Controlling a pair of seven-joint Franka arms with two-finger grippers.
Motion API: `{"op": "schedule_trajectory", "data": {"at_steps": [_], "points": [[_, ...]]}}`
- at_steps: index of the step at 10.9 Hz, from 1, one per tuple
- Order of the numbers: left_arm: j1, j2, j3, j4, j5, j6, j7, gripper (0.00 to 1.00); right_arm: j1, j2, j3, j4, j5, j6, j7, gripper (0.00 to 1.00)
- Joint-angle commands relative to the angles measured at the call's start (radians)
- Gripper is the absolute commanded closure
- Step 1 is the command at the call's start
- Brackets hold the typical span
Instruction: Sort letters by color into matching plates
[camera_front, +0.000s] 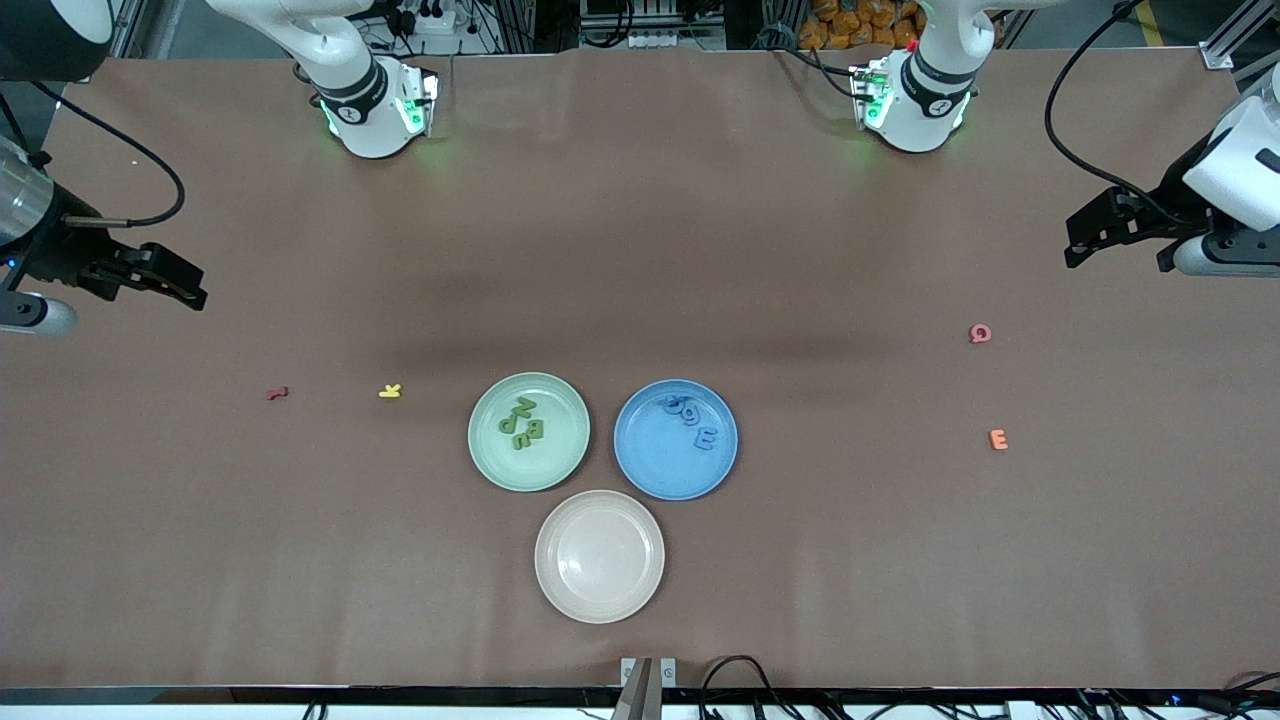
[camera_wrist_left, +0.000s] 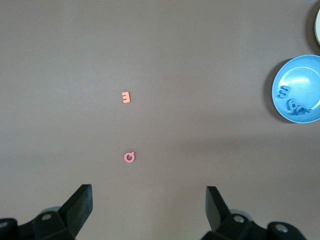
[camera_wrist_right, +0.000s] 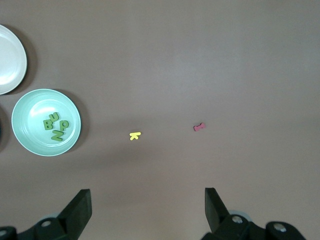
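The green letters (camera_front: 523, 423) lie clustered in my mint green plate (camera_front: 495, 465), and the blue letters (camera_front: 690, 420) lie in the blue plate (camera_front: 650, 470) just beside it, toward my left arm's end of the table. A pale beige plate (camera_front: 600, 590) sits nearer the front camera, tucked between the two and close to both rims. Out on the brown table (camera_front: 640, 250), a yellow K (camera_front: 390, 391) and a dark red piece (camera_front: 277, 394) lie toward my right arm's end, well apart from the plates. A pink rounded letter (camera_front: 980, 333) and an orange E (camera_front: 998, 439) lie toward my left arm's end.

My left gripper (camera_front: 1118, 236) hangs high over the table at its own end, fingers spread wide, pinching nothing. My right gripper (camera_front: 165, 280) waits likewise over its end, fingers (camera_wrist_right: 80, 210) spread and empty.
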Motion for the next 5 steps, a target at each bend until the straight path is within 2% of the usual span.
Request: {"op": "schedule_trajectory", "data": {"at_steps": [1, 5], "points": [[-0.002, 0.014, -0.004, 0.032, 0.003, -0.022, 0.004, 0.0, 0.002, -0.003, 0.004, -0.006, -0.004, 0.006, 0.013, 0.0], [0.005, 0.016, -0.004, 0.032, 0.008, -0.016, 0.004, 0.0, 0.013, 0.001, 0.004, -0.006, -0.005, 0.003, 0.013, 0.0]]}}
